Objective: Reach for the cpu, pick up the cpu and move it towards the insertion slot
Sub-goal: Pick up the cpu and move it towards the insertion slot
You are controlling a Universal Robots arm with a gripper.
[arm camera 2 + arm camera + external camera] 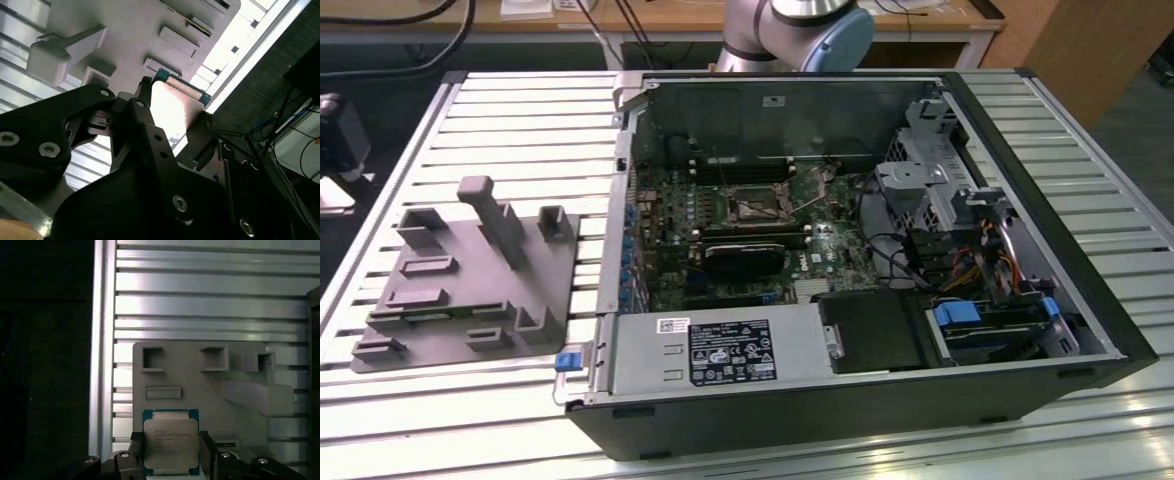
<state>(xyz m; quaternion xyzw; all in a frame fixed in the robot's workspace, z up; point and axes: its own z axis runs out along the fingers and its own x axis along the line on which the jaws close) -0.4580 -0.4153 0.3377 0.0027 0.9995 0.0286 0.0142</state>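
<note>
While the gripper [170, 452] clamps the cpu [170, 440], one chip edge runs out of frame.
We see fingers [136, 454] pressing its opposite sides over the grey fixture [200, 380] (metal lid toward the first wrist camera); near-square, no long axis.

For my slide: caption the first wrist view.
Black pincer grips the silvery square cpu over the grey plastic fixture.

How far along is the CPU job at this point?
Reach looks done: in the first wrist view the gripper is shut on both sides of the flat square silvery chip with green rim. In hand: the chip is above the grey plastic fixture block. Left: it is not yet at the square black metal-framed socket in the exterior view.
</note>
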